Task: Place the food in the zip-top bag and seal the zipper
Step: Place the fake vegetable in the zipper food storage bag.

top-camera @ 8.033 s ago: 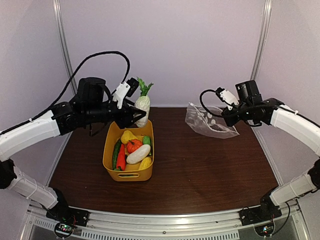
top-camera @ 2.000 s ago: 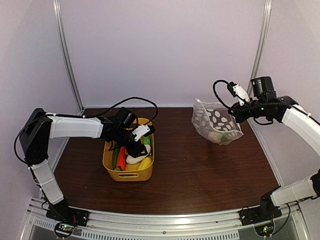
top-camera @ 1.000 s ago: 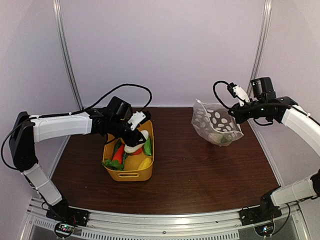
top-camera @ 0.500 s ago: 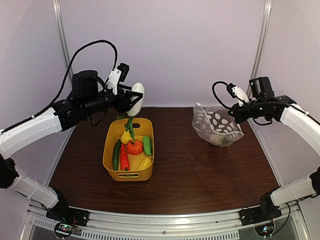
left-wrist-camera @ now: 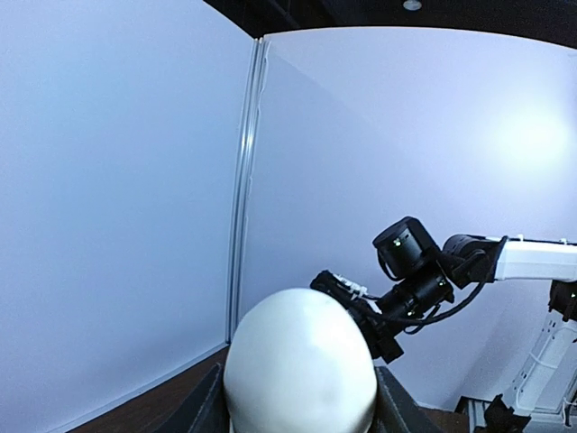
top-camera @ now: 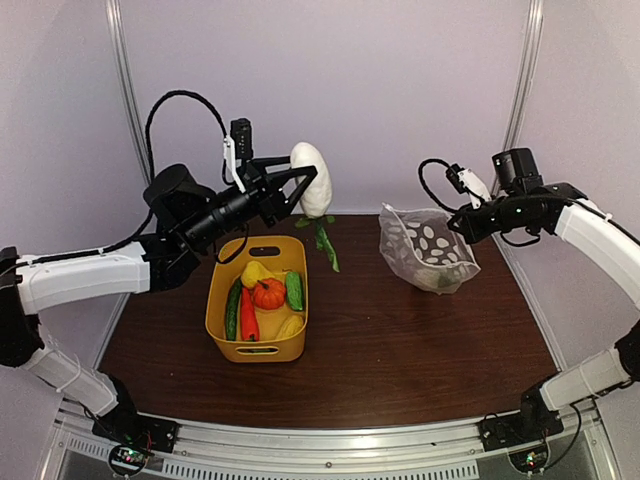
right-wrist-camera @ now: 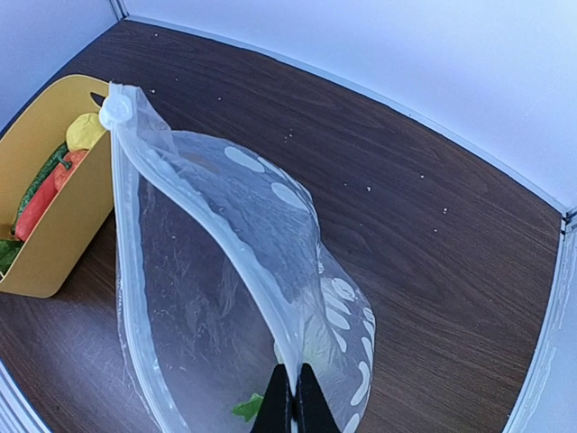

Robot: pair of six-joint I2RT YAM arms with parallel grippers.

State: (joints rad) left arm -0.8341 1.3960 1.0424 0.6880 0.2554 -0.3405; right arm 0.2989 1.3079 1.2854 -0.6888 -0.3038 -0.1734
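Observation:
My left gripper [top-camera: 305,188] is shut on a white radish [top-camera: 312,178] and holds it high above the table, between the tub and the bag; its green leaves [top-camera: 325,240] hang down. In the left wrist view the radish [left-wrist-camera: 299,361] fills the space between my fingers [left-wrist-camera: 204,410]. My right gripper [top-camera: 463,221] is shut on the rim of the clear polka-dot zip-top bag [top-camera: 425,247], holding its mouth open toward the left. The right wrist view shows my gripper [right-wrist-camera: 295,397] pinching the zipper strip [right-wrist-camera: 216,236], and a green piece [right-wrist-camera: 246,408] inside the bag [right-wrist-camera: 180,298].
The yellow tub [top-camera: 220,330] sits left of centre and holds a green cucumber [top-camera: 232,310], red carrot [top-camera: 246,318], orange pumpkin [top-camera: 268,293] and yellow pieces [top-camera: 255,271]. It also shows in the right wrist view [right-wrist-camera: 63,225]. White walls with metal posts enclose the table.
My left gripper has lifted the white radish out of the yellow tub and carried it up and right toward the bag. My right gripper has kept hold of the bag's rim.

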